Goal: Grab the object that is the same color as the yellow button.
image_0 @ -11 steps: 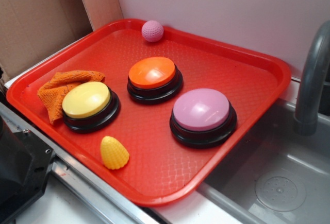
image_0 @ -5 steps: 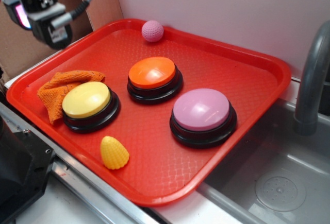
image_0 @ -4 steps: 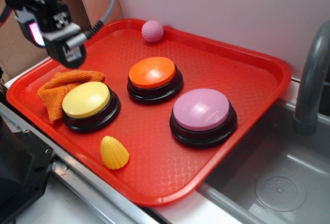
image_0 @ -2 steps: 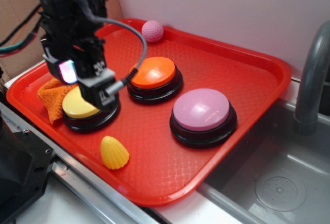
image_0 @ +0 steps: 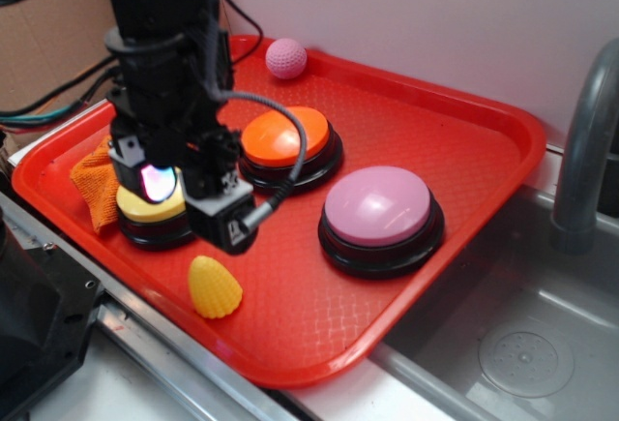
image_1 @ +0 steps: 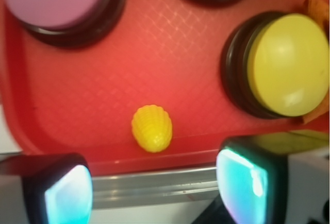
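Note:
The small yellow ridged cone toy (image_0: 215,287) lies on the red tray (image_0: 435,121) near its front edge, in front of the yellow button (image_0: 145,210). My gripper (image_0: 193,203) hangs open and empty above the tray, in front of the yellow button and nearly over the toy, hiding most of the button's dome. In the wrist view the toy (image_1: 152,127) lies ahead of the gripper (image_1: 154,193), about midway between the two lit pads, apart from them. The yellow button (image_1: 289,64) is at the upper right there.
An orange button (image_0: 280,135) and a pink-purple button (image_0: 377,205) stand on the tray. An orange cloth (image_0: 92,179) lies left of the yellow button. A pink ball (image_0: 285,57) rests at the back rim. A sink (image_0: 522,344) and faucet (image_0: 585,150) are at the right.
The arm came in from the upper left and moved down and right across the tray. It now hangs in front of the yellow button, close to the toy. The objects have not moved.

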